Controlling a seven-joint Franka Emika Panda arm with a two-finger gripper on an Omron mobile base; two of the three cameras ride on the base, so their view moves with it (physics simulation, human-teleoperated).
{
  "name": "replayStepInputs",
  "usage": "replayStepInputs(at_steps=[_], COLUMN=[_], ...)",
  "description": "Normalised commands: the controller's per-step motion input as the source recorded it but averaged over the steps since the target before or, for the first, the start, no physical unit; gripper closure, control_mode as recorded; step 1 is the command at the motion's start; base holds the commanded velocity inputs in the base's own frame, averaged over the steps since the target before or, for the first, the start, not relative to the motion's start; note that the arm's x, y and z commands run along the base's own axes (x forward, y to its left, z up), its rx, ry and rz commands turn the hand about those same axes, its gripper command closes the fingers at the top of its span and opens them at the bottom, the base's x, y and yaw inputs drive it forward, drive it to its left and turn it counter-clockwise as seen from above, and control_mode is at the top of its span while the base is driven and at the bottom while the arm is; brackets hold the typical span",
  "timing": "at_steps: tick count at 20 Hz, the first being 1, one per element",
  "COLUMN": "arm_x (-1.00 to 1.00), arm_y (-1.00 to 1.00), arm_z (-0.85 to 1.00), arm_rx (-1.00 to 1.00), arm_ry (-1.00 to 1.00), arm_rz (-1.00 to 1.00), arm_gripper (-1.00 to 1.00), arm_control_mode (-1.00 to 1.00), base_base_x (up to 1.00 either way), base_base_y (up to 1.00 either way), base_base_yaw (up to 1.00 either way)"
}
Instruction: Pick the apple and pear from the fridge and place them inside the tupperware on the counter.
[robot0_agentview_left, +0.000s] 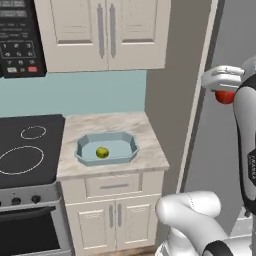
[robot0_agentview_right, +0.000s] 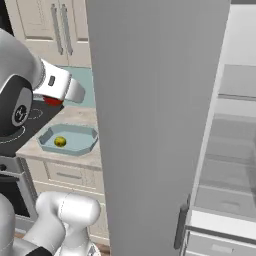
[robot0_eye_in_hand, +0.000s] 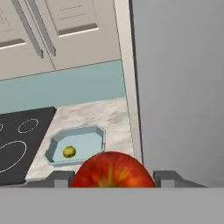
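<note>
The gripper (robot0_eye_in_hand: 111, 177) is closed on the apple (robot0_eye_in_hand: 112, 169), at the bottom centre of the hand view. The pear (robot0_agentview_left: 102, 152) lies already inside the tupperware (robot0_agentview_left: 131, 141) on the counter (robot0_agentview_left: 145, 131), left of centre. I think the carrying step is in hand; next the apple must travel over the tupperware and be released there.

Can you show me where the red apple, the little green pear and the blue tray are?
apple (robot0_eye_in_hand: 111, 170): hand view, its red front.
pear (robot0_agentview_left: 102, 152): left base view, its middle.
tupperware (robot0_agentview_left: 131, 142): left base view, its right wall.
</note>
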Motion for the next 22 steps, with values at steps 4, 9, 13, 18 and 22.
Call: replayStepInputs(at_steps=[4, 9, 13, 18, 22], arm_x=[0.0, 0.0, 0.0, 0.0, 0.0], arm_y=[0.0, 0.0, 0.0, 0.0, 0.0], arm_z=[0.0, 0.0, 0.0, 0.0, 0.0], arm_rx=[0.0, 0.0, 0.0, 0.0, 0.0], arm_ry=[0.0, 0.0, 0.0, 0.0, 0.0], arm_rz=[0.0, 0.0, 0.0, 0.0, 0.0], arm_gripper=[1.0, 1.0, 1.0, 1.0, 1.0], arm_control_mode=[1.0, 1.0, 1.0, 1.0, 1.0], base_base_x=[0.0, 0.23, 0.45, 0.53, 0.57], base_base_y=[1.0, 0.65, 0.42, 0.04, 0.0], base_base_yaw=[0.0, -0.01, -0.03, 0.0, 0.0])
